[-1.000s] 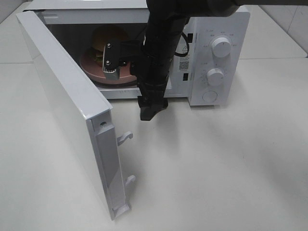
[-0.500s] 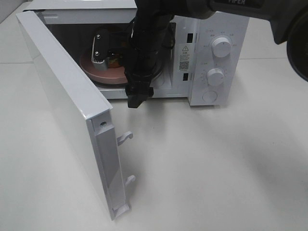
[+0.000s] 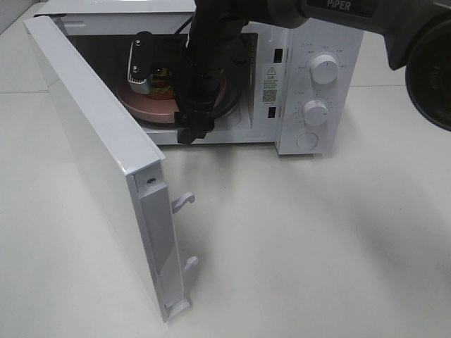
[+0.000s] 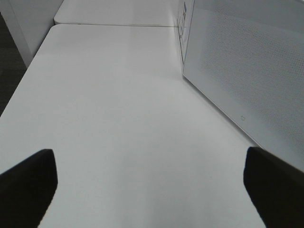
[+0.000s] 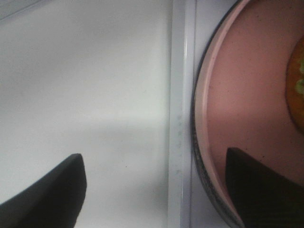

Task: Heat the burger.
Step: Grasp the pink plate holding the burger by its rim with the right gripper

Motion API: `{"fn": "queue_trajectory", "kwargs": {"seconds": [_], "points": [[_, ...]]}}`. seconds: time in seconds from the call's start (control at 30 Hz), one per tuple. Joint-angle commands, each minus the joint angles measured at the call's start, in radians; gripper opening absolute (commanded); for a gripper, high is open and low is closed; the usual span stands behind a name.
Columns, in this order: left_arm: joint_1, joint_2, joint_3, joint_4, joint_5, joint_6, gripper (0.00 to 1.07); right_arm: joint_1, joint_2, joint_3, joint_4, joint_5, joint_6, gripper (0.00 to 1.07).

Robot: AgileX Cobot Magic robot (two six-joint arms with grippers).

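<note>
Burger is in; my right arm has swung left across the microwave (image 3: 317, 42) opening.
My right end effector (image 5: 154, 154) hangs over the plate (image 5: 237, 95) rim, fingers apart and gripping nothing. The burger (image 3: 161, 76) sits on that plate inside. I judge that withdrawing and shutting the door (image 3: 91, 155) come next.

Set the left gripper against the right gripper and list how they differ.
The left gripper hangs over bare table beside a white dotted panel of the microwave. The right gripper is at the microwave's open front. Nothing lies between the left gripper's jaws, while the right gripper's jaws straddle the rim of the pink plate. Both stand open, gripping nothing.
</note>
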Motion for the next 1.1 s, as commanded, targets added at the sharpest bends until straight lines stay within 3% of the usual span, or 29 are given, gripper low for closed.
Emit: {"fn": "queue_trajectory", "kwargs": {"seconds": [0.03,1.1], "points": [[0.002,-0.005,0.003,-0.003,0.003,0.000,1.01,0.003,0.009,-0.009,-0.011,-0.034,-0.008,0.78],[0.002,-0.005,0.003,-0.003,0.003,0.000,1.01,0.004,0.058,-0.012,-0.008,-0.187,-0.015,0.76]]}}
